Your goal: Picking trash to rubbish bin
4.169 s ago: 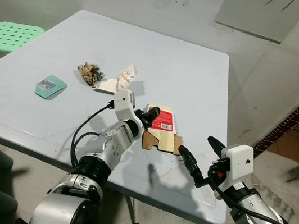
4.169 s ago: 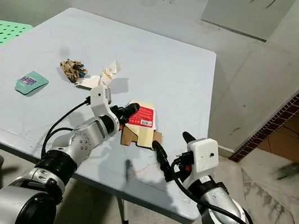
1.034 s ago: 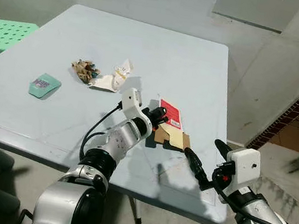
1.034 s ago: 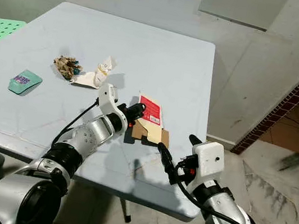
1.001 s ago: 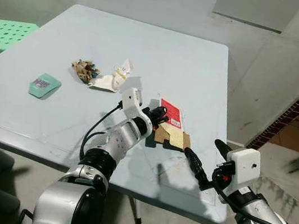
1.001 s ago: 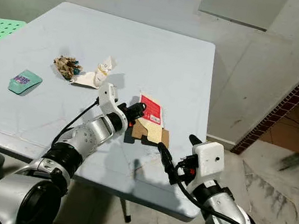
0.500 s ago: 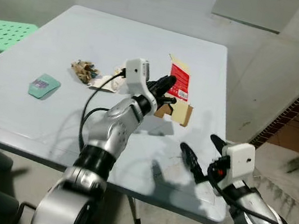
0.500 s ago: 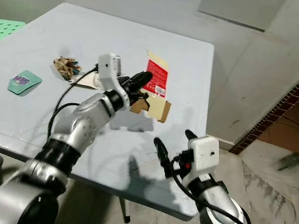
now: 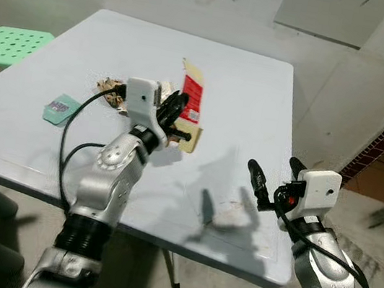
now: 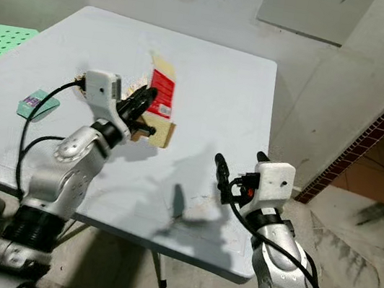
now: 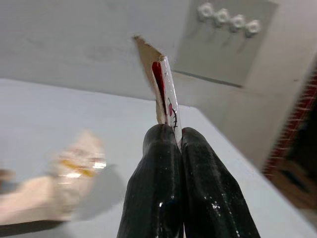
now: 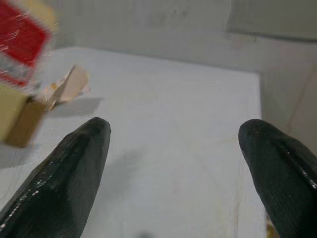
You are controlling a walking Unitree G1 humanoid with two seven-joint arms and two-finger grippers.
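Eye views: left gripper clenched on flattened carton, held clear above table; wrappers and packet lie far left. Right gripper spread, empty.

Left wrist: fingers pinch carton's edge.

Right wrist: fingers apart over table.

Keep pinch firm; thin edge may slip en route to bin.

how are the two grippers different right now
The left gripper is shut on the flattened red carton, lifted above the table; the right gripper is open and holds nothing. The left sits over mid-table, the right over its near right corner. Both have long black fingers.
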